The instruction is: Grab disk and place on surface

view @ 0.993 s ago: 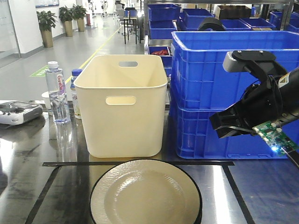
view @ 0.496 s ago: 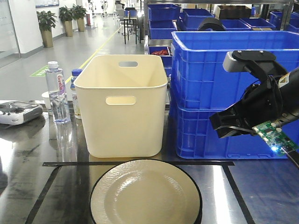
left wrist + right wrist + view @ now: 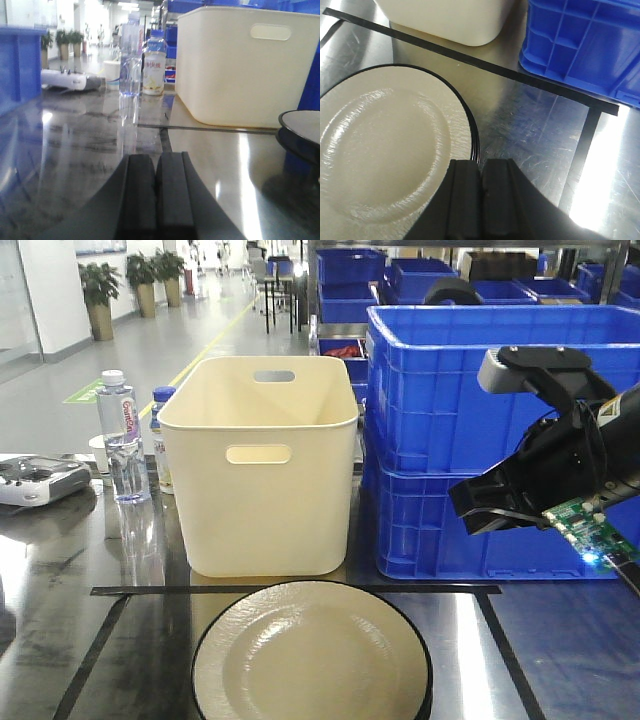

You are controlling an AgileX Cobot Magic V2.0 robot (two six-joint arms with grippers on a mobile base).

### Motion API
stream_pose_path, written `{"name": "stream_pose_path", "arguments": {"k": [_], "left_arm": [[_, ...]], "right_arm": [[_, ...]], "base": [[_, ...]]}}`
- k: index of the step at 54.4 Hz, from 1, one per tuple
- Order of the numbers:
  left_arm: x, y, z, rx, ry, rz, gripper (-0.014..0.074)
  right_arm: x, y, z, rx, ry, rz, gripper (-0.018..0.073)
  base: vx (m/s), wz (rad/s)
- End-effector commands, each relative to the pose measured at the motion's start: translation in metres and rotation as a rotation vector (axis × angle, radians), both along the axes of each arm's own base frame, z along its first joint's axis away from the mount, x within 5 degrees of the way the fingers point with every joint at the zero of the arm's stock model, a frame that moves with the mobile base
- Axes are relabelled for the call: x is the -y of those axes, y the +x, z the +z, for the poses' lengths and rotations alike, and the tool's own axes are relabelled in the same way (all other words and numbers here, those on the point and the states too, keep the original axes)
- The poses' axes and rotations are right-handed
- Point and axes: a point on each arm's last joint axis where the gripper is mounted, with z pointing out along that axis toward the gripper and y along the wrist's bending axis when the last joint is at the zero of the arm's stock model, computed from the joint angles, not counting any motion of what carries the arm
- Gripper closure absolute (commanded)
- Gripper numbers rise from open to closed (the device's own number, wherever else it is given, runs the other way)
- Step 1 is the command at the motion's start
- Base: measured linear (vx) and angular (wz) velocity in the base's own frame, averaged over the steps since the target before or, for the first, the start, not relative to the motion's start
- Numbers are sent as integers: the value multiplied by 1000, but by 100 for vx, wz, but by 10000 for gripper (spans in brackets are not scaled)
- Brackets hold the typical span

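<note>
Landmark throughout: cream disk (image 3: 312,658), black-rimmed, on the dark glossy counter (image 3: 60,590) inside the taped rectangle, just in front of the cream bin (image 3: 260,465).

Far left of disk: water bottle (image 3: 122,440) and a second small bottle (image 3: 160,435), plus grey remote (image 3: 40,480); well apart, not in the way.

Left of disk: left gripper (image 3: 157,192), low over the counter, jaws pressed together, nothing held. From its wrist view, disk edge (image 3: 300,132) up ahead and off to the right, only a sliver visible. Clear counter between.

At disk: round, so no long axis; any rim point serves. Tape line (image 3: 470,60) running behind it, between disk and bin.

Right of disk: right gripper (image 3: 482,192), jaws likewise closed and empty, hanging above the disk's right rim (image 3: 465,125); rim directly under and slightly left of fingertips in the wrist view. Front view shows that arm raised, beside the stacked blue crates (image 3: 480,440).

Judgement: right arm the nearer one, practically over the rim already. Coming move likely turns on opening the jaws, then descending a touch leftward to straddle that right edge. Thin rim raised off glossy counter; probably awkward to pinch, could skid.
</note>
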Motion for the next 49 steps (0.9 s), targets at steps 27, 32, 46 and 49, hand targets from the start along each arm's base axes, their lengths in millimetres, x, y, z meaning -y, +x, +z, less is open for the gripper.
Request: {"name": "stream_pose_path", "arguments": {"k": [27,32,46,49], "left_arm": [[0,-2,2,-14,-26,3,556],[0,-2,2,-14,-26,3,556],[0,-2,2,-14,-26,3,556],[0,-2,2,-14,-26,3,556]], "right_arm": [[3,-7,22,111,44,-14,571],[3,-7,22,111,44,-14,571],[3,-7,22,111,44,-14,571],[3,-7,22,111,44,-14,571]], "base": [[0,0],[0,0],[0,0],[0,0]]}}
